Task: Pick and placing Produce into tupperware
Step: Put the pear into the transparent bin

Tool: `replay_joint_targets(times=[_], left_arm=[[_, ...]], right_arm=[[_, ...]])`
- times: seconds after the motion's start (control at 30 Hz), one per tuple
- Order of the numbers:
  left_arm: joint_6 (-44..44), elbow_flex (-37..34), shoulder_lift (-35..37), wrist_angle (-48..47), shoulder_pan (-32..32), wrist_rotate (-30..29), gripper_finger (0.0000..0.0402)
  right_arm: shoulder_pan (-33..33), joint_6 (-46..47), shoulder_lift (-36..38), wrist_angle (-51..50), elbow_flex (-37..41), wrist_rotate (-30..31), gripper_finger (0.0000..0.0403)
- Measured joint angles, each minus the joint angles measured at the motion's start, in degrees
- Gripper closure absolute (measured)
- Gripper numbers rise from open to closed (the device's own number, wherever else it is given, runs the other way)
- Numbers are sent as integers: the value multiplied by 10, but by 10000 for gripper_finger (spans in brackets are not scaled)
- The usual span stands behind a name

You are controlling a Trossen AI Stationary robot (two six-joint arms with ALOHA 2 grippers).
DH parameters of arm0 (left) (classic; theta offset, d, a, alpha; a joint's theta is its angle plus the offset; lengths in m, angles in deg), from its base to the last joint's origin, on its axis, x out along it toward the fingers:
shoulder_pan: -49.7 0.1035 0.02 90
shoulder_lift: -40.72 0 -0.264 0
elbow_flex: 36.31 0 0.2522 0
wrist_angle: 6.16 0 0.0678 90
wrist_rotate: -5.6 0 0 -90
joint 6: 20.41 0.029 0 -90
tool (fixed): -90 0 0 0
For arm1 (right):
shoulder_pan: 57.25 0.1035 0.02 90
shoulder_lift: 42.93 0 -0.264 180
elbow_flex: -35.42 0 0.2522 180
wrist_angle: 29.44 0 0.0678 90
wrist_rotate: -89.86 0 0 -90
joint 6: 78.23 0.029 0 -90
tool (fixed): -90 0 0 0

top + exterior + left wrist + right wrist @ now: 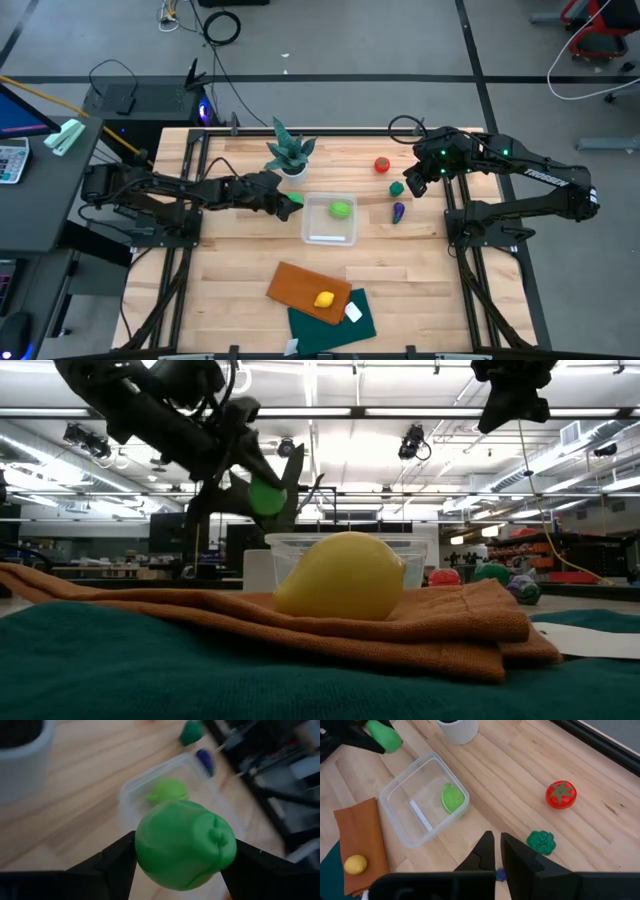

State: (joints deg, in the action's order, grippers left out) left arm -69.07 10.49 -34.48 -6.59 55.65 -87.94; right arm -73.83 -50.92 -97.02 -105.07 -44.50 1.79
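My left gripper [283, 201] holds a light green piece of produce [185, 845] and hovers just left of the clear tupperware [312, 236]; it also shows in the low view [266, 497]. A second light green piece [341, 209] lies inside the tub. On the wood to the tub's right lie the red tomato [382, 165], the dark green piece [397, 188] and the purple piece [399, 211]. The yellow piece [324, 299] sits on the orange-brown cloth [295, 285]. My right gripper [497, 851] is shut and hangs above the dark green piece [541, 842], touching nothing. My left gripper pinches the light green piece between its two fingers [117, 857], one on each of two opposite sides [145, 851]. The fingers come slanting down from the table's left. The piece is lifted clear of the table, beside the tub's left wall.
A spiky potted plant in a white pot [290, 155] stands just beyond the left gripper, near the far edge. A dark green cloth [330, 325] lies under the orange-brown cloth at the near edge. Bare wood lies left of the orange-brown cloth and right of the tub.
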Motion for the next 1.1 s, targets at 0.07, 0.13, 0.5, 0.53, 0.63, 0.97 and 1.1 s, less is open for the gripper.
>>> replay_joint_targets(times=[0.07,0.13,0.5,0.53,0.63,0.97,1.1], left_arm=[[1,7,0,13,-4,5,154],[14,26,-1,13,-14,8,156],[163,179,-10,-127,-28,-18,153],[177,196,-16,-131,-28,-18,154],[223,246,-37,-171,-25,-18,153],[325,410,-197,-336,-37,-7,152],[330,436,-254,-377,-44,-7,149]], right_arm=[[0,0,0,0,0,0,403],[0,0,0,0,0,0,403],[0,-4,0,0,0,0,403],[0,-5,0,0,0,0,403],[0,-8,0,0,0,-1,403],[4,-17,0,-3,0,-2,403],[4,-20,0,-4,0,-2,403]])
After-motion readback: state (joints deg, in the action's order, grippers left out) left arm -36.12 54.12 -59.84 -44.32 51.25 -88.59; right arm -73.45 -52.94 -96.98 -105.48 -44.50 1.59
